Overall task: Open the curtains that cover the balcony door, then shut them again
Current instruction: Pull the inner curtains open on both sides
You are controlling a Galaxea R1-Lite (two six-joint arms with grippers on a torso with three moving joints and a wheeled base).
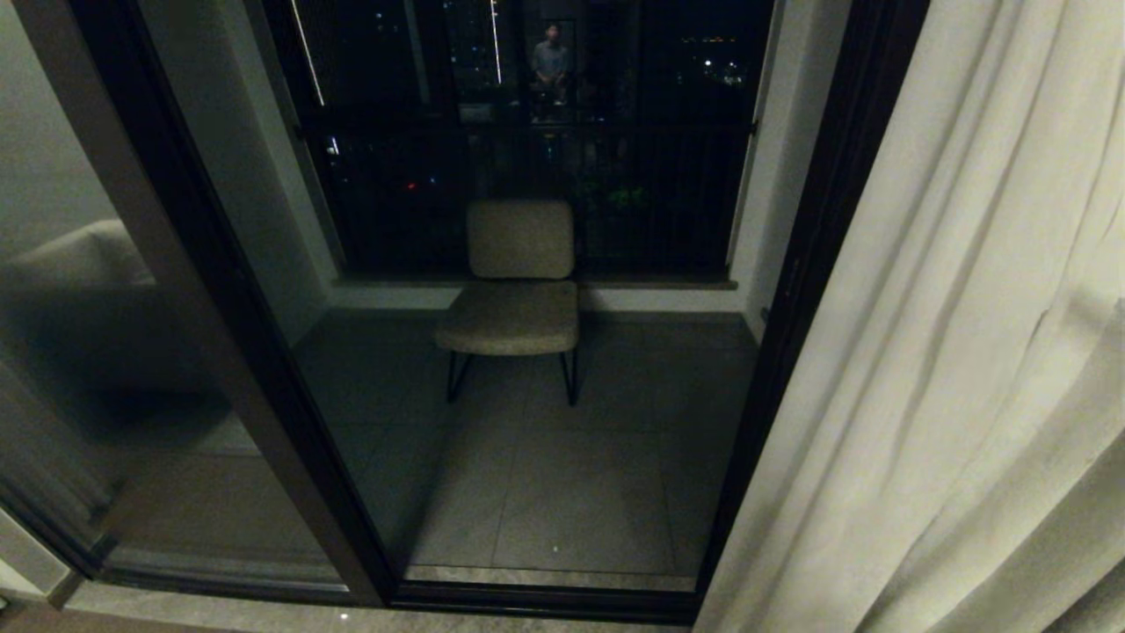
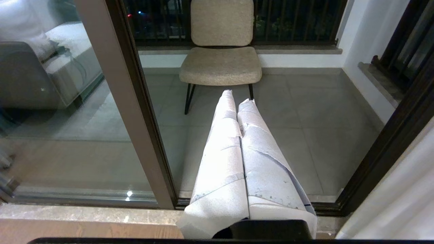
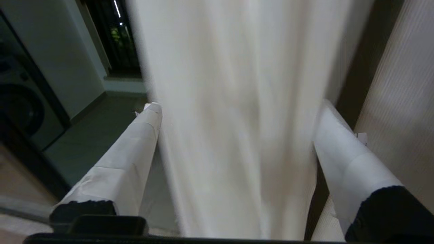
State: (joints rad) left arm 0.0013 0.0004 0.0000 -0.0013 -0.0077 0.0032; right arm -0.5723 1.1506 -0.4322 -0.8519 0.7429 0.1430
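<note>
The cream woven pleated curtain (image 1: pixel 949 352) hangs gathered at the right, leaving the dark-framed glass balcony door (image 1: pixel 791 290) uncovered; only 1 panel shows.

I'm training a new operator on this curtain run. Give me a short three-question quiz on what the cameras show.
1. True or false: the right gripper is clamped shut on the curtain.
2. Which gripper has its fingers pressed together? A) left B) right
3. What stands on the balcony behind the balcony door?

Key:
1. False; its fingers stand wide apart, with fabric hanging between them.
2. A, the left gripper.
3. A beige chair.
</note>
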